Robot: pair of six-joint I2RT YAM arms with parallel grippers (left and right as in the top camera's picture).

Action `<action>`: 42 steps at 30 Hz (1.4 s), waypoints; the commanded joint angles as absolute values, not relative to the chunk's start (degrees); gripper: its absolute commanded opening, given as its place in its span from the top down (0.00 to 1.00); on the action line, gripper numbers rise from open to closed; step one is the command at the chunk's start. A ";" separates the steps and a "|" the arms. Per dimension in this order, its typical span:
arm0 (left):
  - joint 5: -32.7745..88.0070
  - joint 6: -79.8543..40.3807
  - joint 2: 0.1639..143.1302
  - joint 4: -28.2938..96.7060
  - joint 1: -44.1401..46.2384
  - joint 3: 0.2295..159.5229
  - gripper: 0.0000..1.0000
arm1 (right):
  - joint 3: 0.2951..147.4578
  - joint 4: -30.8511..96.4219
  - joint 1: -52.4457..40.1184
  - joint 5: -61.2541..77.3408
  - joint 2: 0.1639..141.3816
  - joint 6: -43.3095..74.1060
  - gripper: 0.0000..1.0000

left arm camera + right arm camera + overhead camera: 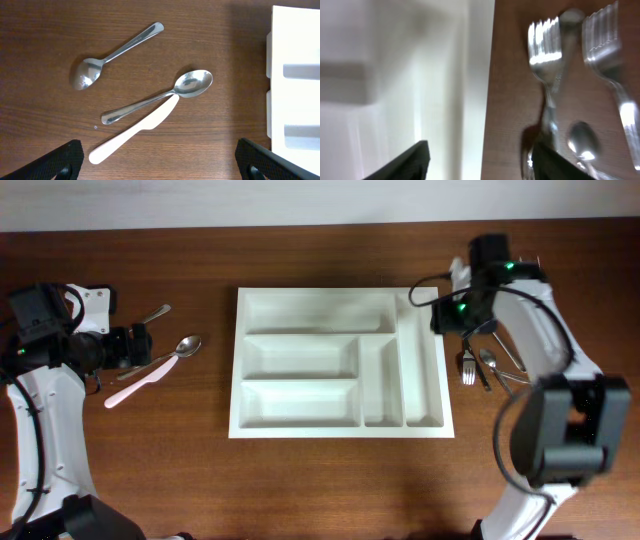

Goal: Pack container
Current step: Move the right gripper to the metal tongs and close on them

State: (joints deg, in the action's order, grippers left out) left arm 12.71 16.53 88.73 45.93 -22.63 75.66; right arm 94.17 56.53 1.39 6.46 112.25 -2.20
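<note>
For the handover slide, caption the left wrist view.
Two spoons and a white knife on the table beside the container.

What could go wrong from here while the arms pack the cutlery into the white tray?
The white knife touches the neck of a spoon on the left, so lifting one may drag the other. On the right, the forks and a small spoon lie crowded; two pieces may come up at once. The right gripper hangs over the container's rim and could knock it.
</note>
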 commanded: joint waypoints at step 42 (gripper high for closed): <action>13.74 17.23 89.14 45.98 -22.79 76.75 0.01 | 101.51 40.56 23.00 2.81 128.99 -16.71 0.48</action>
State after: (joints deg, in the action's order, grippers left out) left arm 12.71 16.53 88.73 45.93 -22.63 75.66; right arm 101.91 41.19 23.09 1.65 128.53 -15.86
